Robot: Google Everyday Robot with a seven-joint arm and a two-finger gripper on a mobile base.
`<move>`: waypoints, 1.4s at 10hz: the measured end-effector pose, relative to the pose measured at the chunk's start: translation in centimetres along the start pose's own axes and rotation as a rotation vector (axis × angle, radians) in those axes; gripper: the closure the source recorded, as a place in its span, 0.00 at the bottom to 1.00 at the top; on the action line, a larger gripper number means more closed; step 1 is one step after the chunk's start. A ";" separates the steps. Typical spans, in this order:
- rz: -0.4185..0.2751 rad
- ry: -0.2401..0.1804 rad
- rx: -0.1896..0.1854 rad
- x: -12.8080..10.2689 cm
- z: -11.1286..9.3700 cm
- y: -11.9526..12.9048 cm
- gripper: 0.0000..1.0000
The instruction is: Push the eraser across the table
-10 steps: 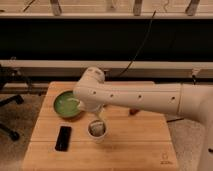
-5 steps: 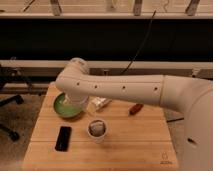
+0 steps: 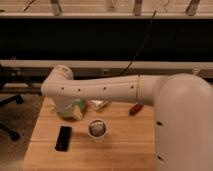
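- The jaws sit centre-left by the green bowl (image 3: 77, 106); apart or together, we cannot tell.
- The eraser (image 3: 63, 138) lies lower left on the worktop (image 3: 125, 150), near the cup (image 3: 97, 130).

- No writing, label, brand or number can be read anywhere on the scene: not on the black eraser (image 3: 63, 138), the paper cup (image 3: 97, 129), the wooden table (image 3: 125, 147) or the white robot arm (image 3: 100, 90).
- The gripper (image 3: 67, 109) hangs below the arm's bend, at the green bowl (image 3: 78, 111) on the table's far left.
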 end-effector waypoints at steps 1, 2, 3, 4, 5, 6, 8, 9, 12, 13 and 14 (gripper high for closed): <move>-0.006 -0.015 0.000 -0.4 0.8 0.0 0.20; -0.007 -0.031 0.000 -0.8 1.6 0.1 0.20; -0.007 -0.042 0.000 -1.0 2.2 0.2 0.20; -0.008 -0.056 0.001 -1.4 3.2 0.4 0.20; -0.008 -0.066 0.000 -1.6 4.2 0.6 0.20; -0.009 -0.076 -0.002 -1.8 5.1 0.8 0.20; -0.013 -0.090 0.003 -2.1 6.5 0.9 0.20; -0.013 -0.098 0.008 -2.1 7.0 0.9 0.20; -0.007 -0.111 0.009 -1.9 8.0 1.0 0.42; -0.004 -0.115 0.008 -1.8 8.3 1.0 0.50; -0.002 -0.120 0.006 -1.8 8.6 1.0 0.59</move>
